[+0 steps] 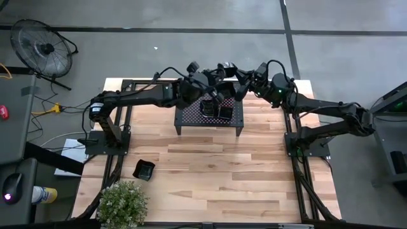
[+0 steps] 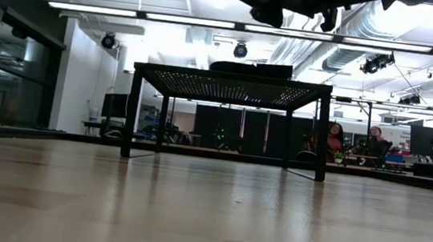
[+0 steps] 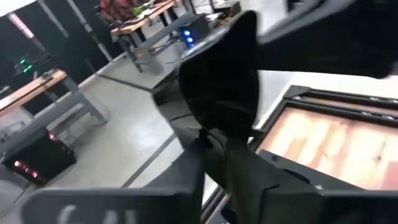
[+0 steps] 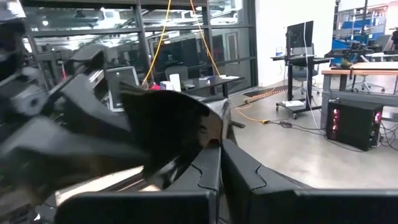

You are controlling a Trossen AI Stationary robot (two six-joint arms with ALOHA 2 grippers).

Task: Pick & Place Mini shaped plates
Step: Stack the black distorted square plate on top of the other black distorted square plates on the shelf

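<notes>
Right wrist view shows the right tool (image 4: 219,155) clenched on a glossy black plate's (image 4: 168,124) thin rim above the rack (image 1: 210,117); the left tool (image 3: 214,146) seems to pinch it too. Stiff, light, slippery, probably chip-prone.

Table (image 1: 216,178), filling the centre of the high view: pale wood planks with visible grain and a smooth, slightly shiny finish that reflects light in the low view. Rack (image 1: 210,117), upper centre: black metal with a perforated top and a matt look. Plates on the rack (image 1: 216,110): black with a glossy surface. Plate (image 4: 168,124) in the right wrist view, centre: smooth, glossy black, catching highlights along its rim. Single plate (image 1: 144,170), lower left of the table: glossy black. Fan (image 1: 41,48), upper left: black metal wire guard. Floor (image 1: 350,57), upper right: smooth grey concrete, matt.
</notes>
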